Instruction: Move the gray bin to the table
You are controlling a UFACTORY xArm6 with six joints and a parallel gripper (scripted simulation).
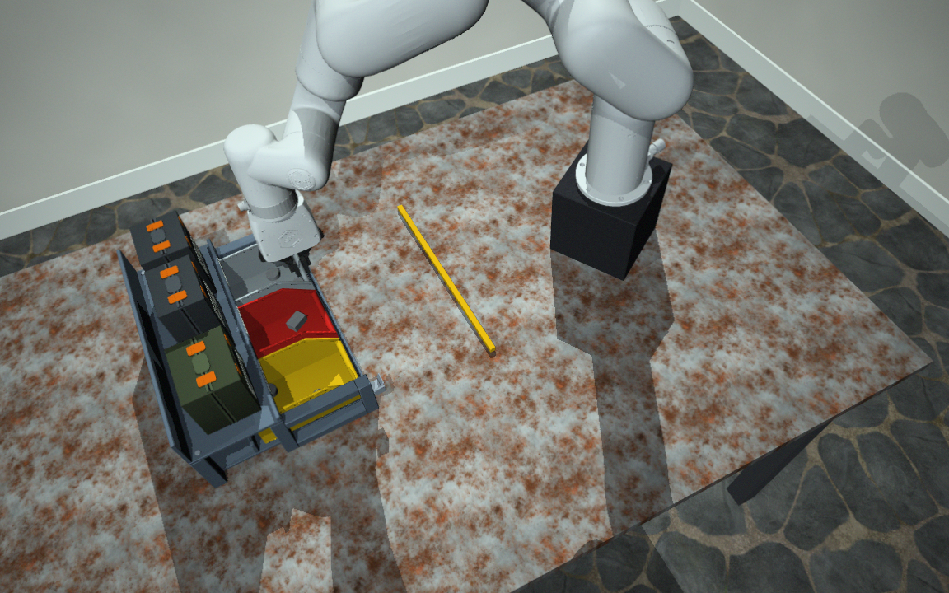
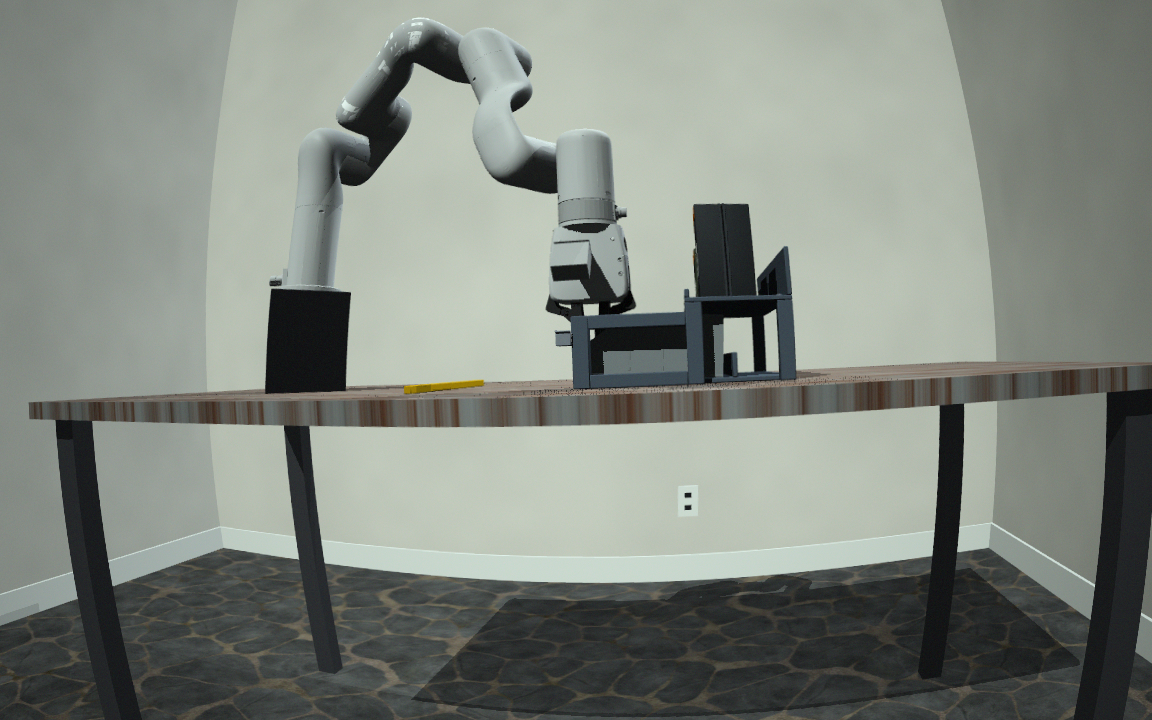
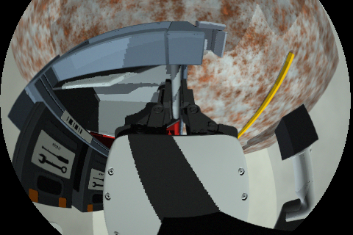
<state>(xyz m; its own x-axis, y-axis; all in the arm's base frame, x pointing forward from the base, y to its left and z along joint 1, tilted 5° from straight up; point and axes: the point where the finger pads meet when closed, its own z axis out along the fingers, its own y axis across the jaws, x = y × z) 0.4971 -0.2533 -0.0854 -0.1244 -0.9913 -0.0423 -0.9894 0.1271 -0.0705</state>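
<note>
The gray open bin [image 1: 263,274] sits at the far end of the blue-gray shelf's [image 1: 242,346] low tier, next to the red bin [image 1: 287,317] and the yellow bin [image 1: 310,373]. My gripper [image 1: 293,267] points straight down over the gray bin and is shut on its thin side wall. In the wrist view the fingers pinch that wall, with the bin's pale inside [image 3: 125,85] to the left. A small gray part [image 1: 296,319] lies in the red bin. A small gray part shows in the gray bin beside my gripper. In the side view the gripper [image 2: 599,309] is level with the shelf's top rail.
Three dark cases with orange latches [image 1: 177,284] stand on the shelf's upper tier behind the bins. A long yellow strip [image 1: 446,278] lies on the table between the shelf and the arm's black base [image 1: 608,221].
</note>
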